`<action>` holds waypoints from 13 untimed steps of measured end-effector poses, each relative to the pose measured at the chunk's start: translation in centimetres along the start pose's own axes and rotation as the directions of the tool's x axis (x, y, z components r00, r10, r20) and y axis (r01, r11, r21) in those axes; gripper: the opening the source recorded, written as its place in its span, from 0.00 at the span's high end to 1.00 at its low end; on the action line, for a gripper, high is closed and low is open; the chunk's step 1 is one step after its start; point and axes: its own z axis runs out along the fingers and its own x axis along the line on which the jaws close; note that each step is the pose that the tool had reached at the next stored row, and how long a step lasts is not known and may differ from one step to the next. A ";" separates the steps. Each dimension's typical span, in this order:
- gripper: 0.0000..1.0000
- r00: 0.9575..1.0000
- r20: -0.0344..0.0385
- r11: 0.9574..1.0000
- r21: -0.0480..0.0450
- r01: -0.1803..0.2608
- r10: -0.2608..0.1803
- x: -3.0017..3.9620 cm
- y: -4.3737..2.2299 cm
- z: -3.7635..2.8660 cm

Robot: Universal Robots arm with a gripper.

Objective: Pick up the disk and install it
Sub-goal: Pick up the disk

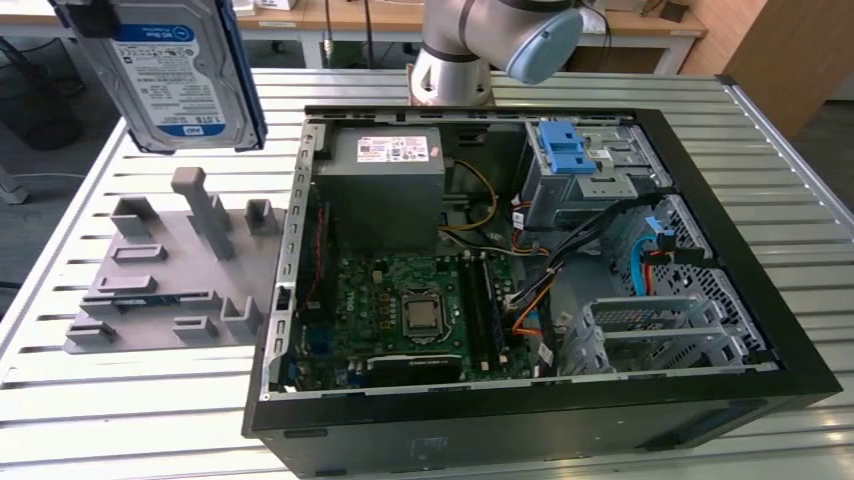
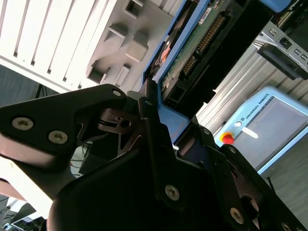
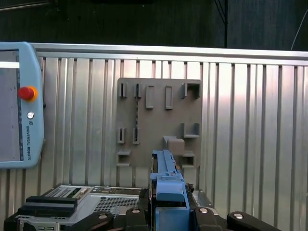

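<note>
The disk (image 1: 184, 78), a silver drive with a white-and-blue label in a blue carrier frame, hangs upright high over the table at the exterior view's left, above the grey fixture plate (image 1: 174, 270). My gripper (image 1: 83, 14) is shut on its upper end. In the second wrist view the gripper (image 2: 156, 113) clamps the blue frame, and the disk's green circuit-board side (image 2: 192, 48) runs away from the fingers (image 2: 149, 139). The frame's blue edge (image 3: 166, 180) stands between the jaws in the first wrist view. The open computer case (image 1: 747, 230) lies to the exterior view's right.
Inside the case are a metal drive cage with blue latches (image 1: 587, 165), a grey power-supply box (image 1: 380, 185), the motherboard (image 1: 414, 310) and loose cables. The fixture plate (image 3: 159, 120) lies on the slatted metal table (image 1: 120, 400). A teach pendant (image 3: 17, 106) rests beside it.
</note>
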 end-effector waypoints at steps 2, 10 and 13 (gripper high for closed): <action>0.64 1.000 0.000 1.000 0.000 0.000 0.000 0.02 -0.16 0.00; 0.64 1.000 0.000 1.000 0.000 0.000 0.000 0.14 -0.80 0.00; 0.64 1.000 0.000 1.000 0.000 0.000 0.000 0.21 -1.04 0.00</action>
